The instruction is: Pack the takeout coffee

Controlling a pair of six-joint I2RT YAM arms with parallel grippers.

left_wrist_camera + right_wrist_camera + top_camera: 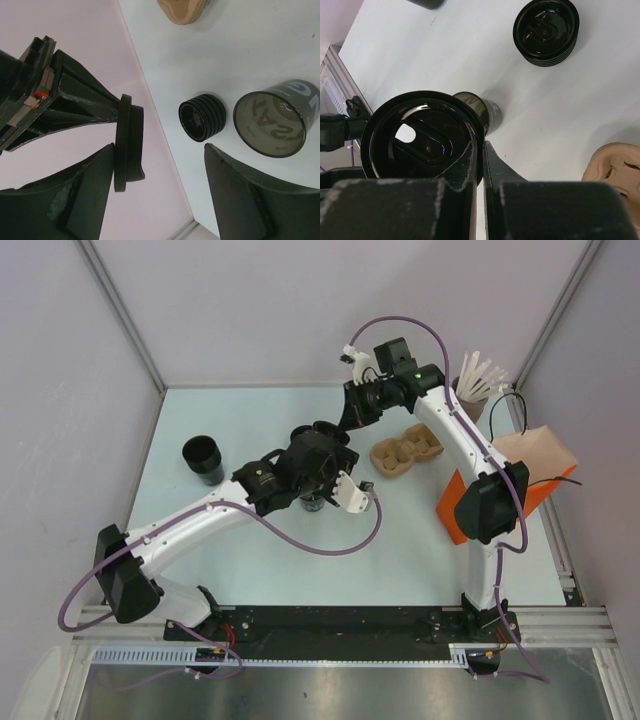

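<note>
The takeout coffee cup (pixel 272 122) stands lidless on the table, black outside and greyish-brown inside; the top view shows it (pixel 312 502) under the left arm. My right gripper (pixel 480 143) is shut on the rim of a round black lid (pixel 422 137) and holds it in the air above the cup (pixel 485 112). In the left wrist view that lid (pixel 129 142) hangs edge-on between the jaws of my left gripper (pixel 160 147). The lid lies against the left finger (pixel 85 195) and far from the other. The left gripper stands open.
A stack of black lids (pixel 202 117) (pixel 546 31) lies beside the cup. A brown cardboard cup carrier (pixel 405 450) sits right of centre, an orange bag (pixel 455 510) at the right edge, a black lidless cup (pixel 203 458) to the left, and a tub of white sticks (pixel 480 380) at the back right.
</note>
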